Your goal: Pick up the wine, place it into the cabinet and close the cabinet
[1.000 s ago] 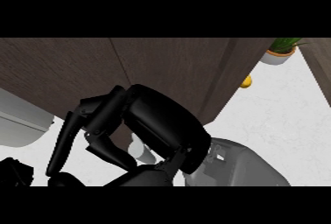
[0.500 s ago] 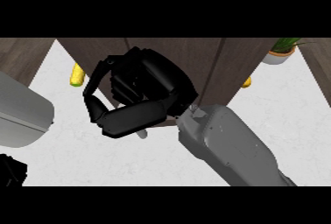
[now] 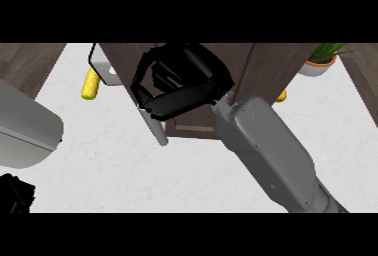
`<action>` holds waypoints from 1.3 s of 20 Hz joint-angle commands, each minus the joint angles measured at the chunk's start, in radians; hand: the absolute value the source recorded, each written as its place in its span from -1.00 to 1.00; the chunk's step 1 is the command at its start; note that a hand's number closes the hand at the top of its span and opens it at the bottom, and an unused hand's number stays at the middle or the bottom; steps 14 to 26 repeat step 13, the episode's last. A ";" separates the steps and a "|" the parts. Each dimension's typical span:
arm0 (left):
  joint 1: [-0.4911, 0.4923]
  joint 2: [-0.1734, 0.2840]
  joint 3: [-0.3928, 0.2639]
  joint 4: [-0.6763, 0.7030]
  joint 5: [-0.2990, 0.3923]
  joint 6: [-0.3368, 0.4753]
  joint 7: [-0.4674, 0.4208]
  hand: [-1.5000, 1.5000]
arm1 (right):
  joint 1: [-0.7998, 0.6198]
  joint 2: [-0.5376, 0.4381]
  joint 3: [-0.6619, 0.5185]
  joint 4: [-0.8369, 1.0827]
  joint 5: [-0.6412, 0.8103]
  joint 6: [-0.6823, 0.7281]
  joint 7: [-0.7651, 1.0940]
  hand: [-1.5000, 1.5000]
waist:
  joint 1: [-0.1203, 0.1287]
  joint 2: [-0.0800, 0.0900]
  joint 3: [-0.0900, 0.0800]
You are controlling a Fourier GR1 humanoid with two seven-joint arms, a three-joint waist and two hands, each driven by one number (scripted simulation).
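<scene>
No wine shows in the head view. My right hand (image 3: 181, 82) is raised in front of the dark wooden cabinet (image 3: 255, 65), its fingers loosely bent against the door's front, with nothing seen between them. The door's grey bar handle (image 3: 153, 127) hangs just below the hand. My right forearm (image 3: 269, 150) comes up from the lower right. At the left edge is my grey left forearm (image 3: 22, 127). Only a black corner of my left hand (image 3: 15, 192) shows at the bottom left.
A yellow corn cob (image 3: 90, 85) lies on the white counter (image 3: 148, 175), left of the cabinet and beside a pale object (image 3: 105, 70). A potted plant (image 3: 321, 60) stands at the back right. A small yellow thing (image 3: 282, 96) peeks out right of the cabinet.
The brown cabinet door has swung across the view and now stands narrower in the middle. My right hand rose from low centre to the door's front. The corn came into sight.
</scene>
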 commanded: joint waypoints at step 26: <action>-0.050 -0.012 0.014 0.001 0.002 0.000 0.050 1.00 | -0.077 -0.091 -0.123 0.276 0.038 0.131 -0.106 1.00 | 0.001 0.028 0.004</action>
